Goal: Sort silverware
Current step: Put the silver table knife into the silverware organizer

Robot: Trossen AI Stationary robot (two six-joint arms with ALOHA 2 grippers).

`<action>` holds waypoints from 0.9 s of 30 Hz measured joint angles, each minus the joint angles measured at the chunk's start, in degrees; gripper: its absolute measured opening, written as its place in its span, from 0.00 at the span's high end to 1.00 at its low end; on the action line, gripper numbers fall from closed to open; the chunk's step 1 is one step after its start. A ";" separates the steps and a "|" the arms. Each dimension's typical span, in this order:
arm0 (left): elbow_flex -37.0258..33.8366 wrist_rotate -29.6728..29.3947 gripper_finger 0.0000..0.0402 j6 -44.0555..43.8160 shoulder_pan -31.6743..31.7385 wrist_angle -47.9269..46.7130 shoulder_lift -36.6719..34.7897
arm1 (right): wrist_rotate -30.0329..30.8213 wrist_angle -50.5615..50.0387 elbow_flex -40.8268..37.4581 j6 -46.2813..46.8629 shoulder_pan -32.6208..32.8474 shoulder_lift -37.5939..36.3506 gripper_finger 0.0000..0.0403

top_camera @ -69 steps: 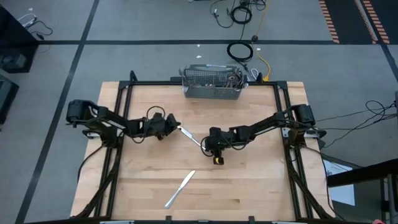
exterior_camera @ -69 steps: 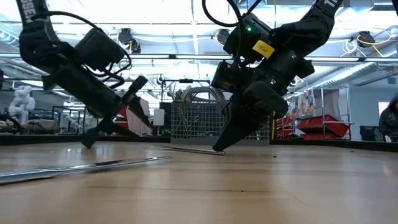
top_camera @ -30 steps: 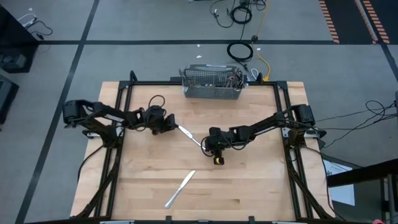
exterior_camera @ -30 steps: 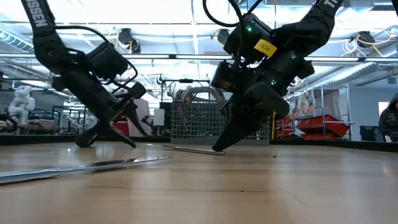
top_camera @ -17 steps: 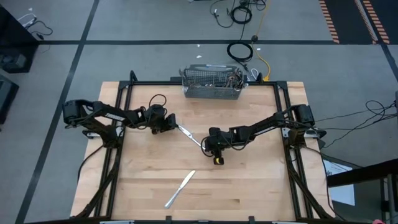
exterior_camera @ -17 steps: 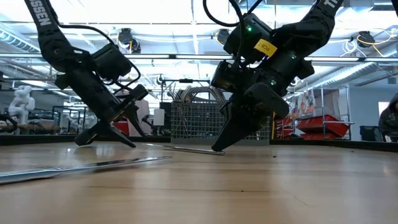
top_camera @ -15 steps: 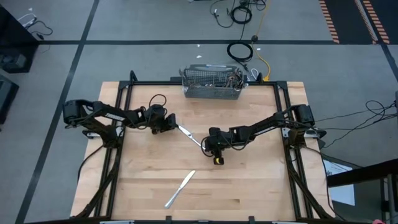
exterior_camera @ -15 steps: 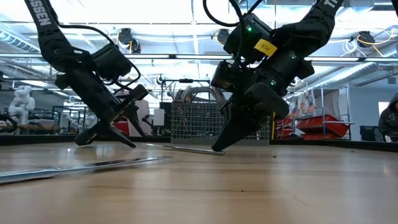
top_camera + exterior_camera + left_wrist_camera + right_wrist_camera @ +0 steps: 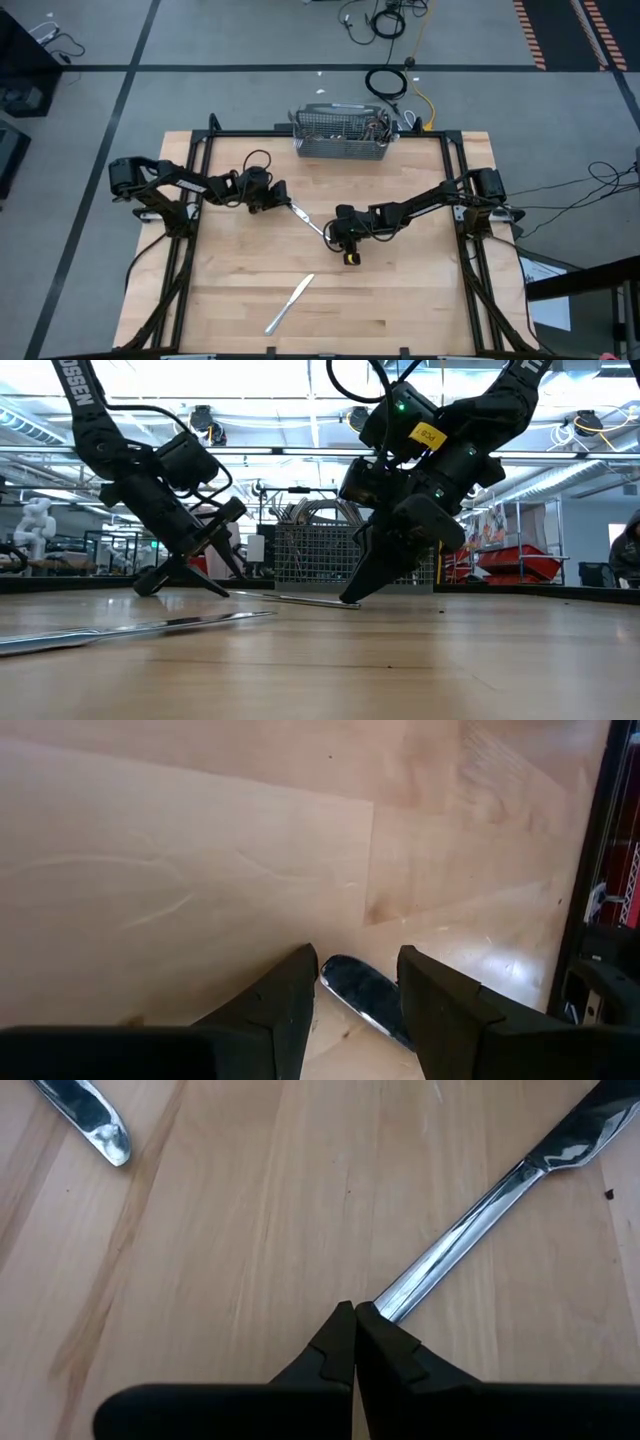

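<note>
Left hand (image 9: 283,199), jaws parted, tips down on the pale wooden counter (image 9: 400,300), straddling one end of a slim shiny silver-coloured table knife (image 9: 309,220); in the left wrist view that rounded end (image 9: 366,997) lies between the fingers (image 9: 290,990), not clamped.

Right hand (image 9: 338,236), fingers fully together, tip on or just beside the same knife's other end (image 9: 470,1230); contact not certain from the right wrist view, nothing gripped.

Second silver-coloured table knife (image 9: 289,304) lies alone toward the counter's near edge, well apart from both hands.

Grey wire-mesh rectangular basket (image 9: 340,135) sits at the far edge, some pieces inside.
</note>
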 joint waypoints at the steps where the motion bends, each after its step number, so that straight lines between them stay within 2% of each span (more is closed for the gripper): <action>1: 0.00 -0.03 0.61 0.11 -0.03 0.14 0.01 | -0.01 0.00 0.00 -0.21 0.01 0.00 1.00; 4: 0.00 0.27 0.61 0.11 -0.03 0.58 0.07 | 0.02 -0.02 0.01 -0.80 0.00 0.00 1.00; 7: 0.00 -0.25 0.66 0.19 -0.62 1.03 0.11 | 0.02 -0.02 0.02 -1.49 0.00 0.00 1.00; 16: 0.11 -3.53 0.97 3.86 -4.03 1.82 0.22 | 0.05 -0.07 0.02 -1.81 0.02 0.00 1.00; 27: 0.11 -8.56 0.99 3.73 -5.45 1.99 0.22 | 0.03 -0.07 0.07 -1.92 0.01 0.02 1.00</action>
